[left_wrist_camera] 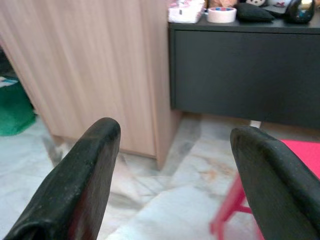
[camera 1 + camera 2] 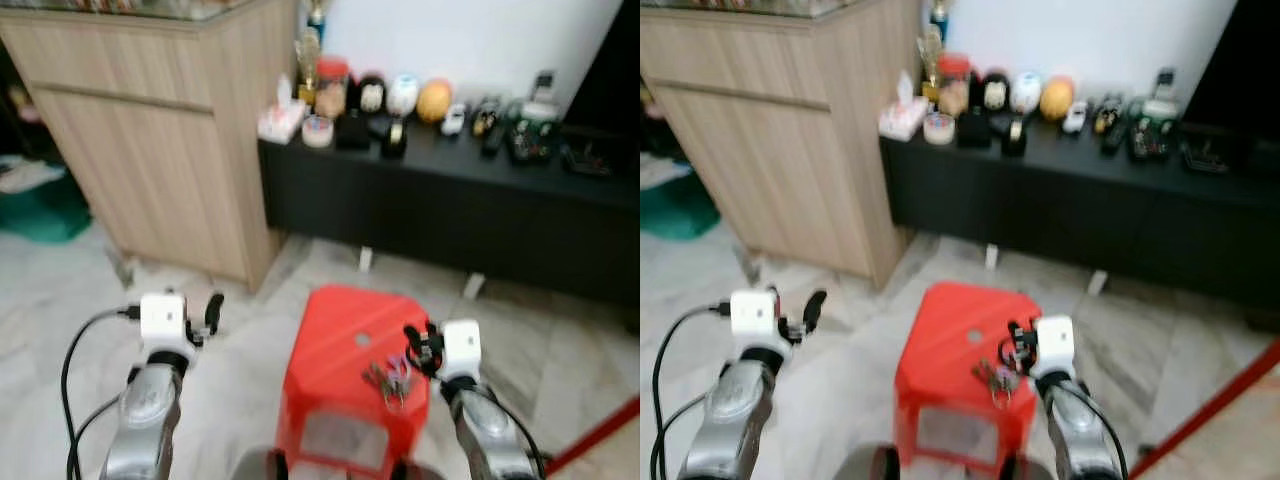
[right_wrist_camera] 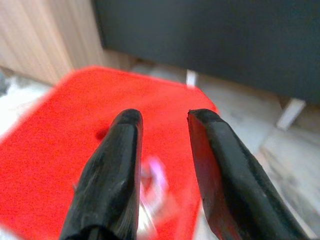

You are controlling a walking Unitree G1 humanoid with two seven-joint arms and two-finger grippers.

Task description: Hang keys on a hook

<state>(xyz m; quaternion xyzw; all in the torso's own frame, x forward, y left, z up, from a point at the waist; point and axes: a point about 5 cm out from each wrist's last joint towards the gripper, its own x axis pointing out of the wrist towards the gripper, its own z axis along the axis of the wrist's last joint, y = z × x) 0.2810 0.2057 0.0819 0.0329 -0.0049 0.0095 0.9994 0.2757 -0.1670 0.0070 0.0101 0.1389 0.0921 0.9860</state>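
A bunch of keys [image 2: 388, 378] with a pale purple tag lies on the right part of a red plastic stool [image 2: 335, 335] just in front of me. My right gripper [image 2: 420, 345] is down right beside the keys. In the right wrist view its fingers [image 3: 117, 165] stand a little apart, and the keys [image 3: 152, 182] show as a blur below the gap. My left gripper [image 2: 205, 315] is held out left of the stool over the floor, wide open and holding nothing.
A tall light wooden cabinet [image 2: 170, 130] stands at the left. A low black sideboard [image 2: 450, 210] runs along the white wall behind the stool and carries several ornaments and small items. Marble floor surrounds the stool. A red strip [image 2: 600, 430] crosses the floor at the lower right.
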